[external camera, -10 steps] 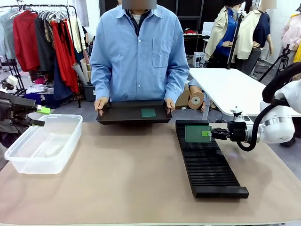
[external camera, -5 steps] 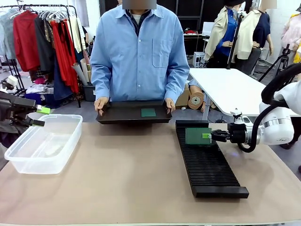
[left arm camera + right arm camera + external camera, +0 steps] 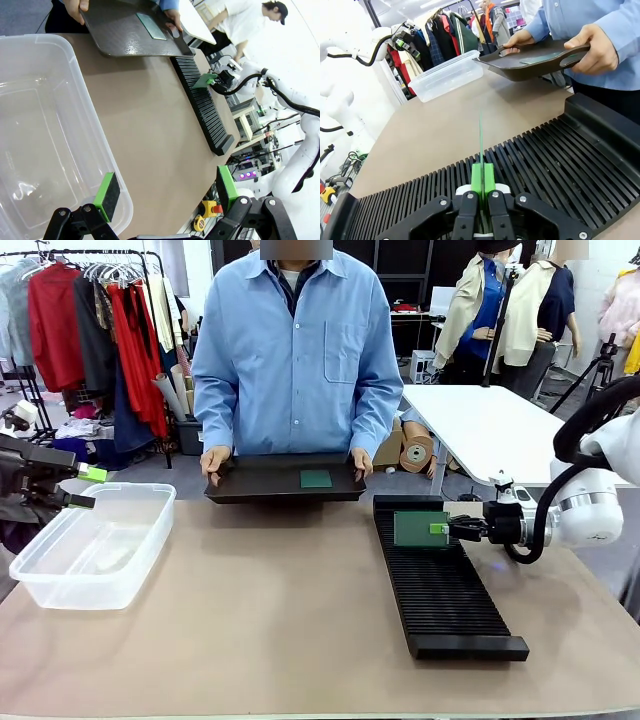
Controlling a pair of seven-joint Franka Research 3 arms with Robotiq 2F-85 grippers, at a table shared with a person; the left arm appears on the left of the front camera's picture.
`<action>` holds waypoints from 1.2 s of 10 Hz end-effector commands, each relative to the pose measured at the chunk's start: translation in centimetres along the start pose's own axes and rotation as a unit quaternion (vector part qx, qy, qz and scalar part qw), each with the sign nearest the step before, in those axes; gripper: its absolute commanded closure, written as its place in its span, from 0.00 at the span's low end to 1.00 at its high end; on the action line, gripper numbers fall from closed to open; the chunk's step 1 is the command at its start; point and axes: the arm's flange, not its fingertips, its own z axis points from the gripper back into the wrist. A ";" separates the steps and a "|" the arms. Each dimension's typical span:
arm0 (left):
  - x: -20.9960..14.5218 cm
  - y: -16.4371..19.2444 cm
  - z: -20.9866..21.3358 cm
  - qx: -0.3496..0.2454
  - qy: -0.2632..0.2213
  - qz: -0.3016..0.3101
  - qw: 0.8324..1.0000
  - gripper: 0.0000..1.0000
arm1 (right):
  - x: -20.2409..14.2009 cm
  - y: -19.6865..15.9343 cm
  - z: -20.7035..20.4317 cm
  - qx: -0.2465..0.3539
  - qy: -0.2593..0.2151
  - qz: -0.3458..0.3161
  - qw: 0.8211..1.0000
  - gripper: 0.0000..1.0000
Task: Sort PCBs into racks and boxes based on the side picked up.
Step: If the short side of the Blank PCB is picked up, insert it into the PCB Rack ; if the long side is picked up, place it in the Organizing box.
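My right gripper point(image 3: 441, 527) point(image 3: 482, 176) is shut on a green PCB point(image 3: 419, 528) point(image 3: 481, 135), held upright on edge just over the far end of the long black slotted rack point(image 3: 440, 585) point(image 3: 545, 165). A second PCB point(image 3: 316, 479) point(image 3: 151, 26) lies flat on a shallow black tray point(image 3: 262, 483) that the person holds with both hands at the far table edge. My left gripper point(image 3: 88, 487) point(image 3: 165, 187) hangs open over the near corner of the clear plastic box point(image 3: 90, 545) point(image 3: 45, 150), nothing between its fingers.
The person in a blue shirt point(image 3: 297, 350) stands at the far side. A clothes rail point(image 3: 90, 330) is behind on the left and a white table point(image 3: 490, 430) behind on the right. Brown tabletop point(image 3: 260, 610) lies bare between box and rack.
The right arm has shifted very slightly; the PCB stays held over the rack's far end. The left arm and the person's tray have not moved.
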 end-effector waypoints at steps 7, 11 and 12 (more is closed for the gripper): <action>-0.1 -0.1 0.1 0.004 -0.001 -0.002 1.000 0.00 | -0.2 -1.5 -0.6 0.010 -0.009 0.021 1.000 1.00; -0.1 -0.1 0.1 0.004 -0.001 -0.002 1.000 0.00 | -0.1 -1.6 -0.5 0.021 -0.019 0.020 0.999 1.00; -0.1 -0.1 0.1 0.004 -0.001 -0.002 1.000 0.00 | 0.0 -1.6 -0.5 0.025 -0.024 0.020 0.999 1.00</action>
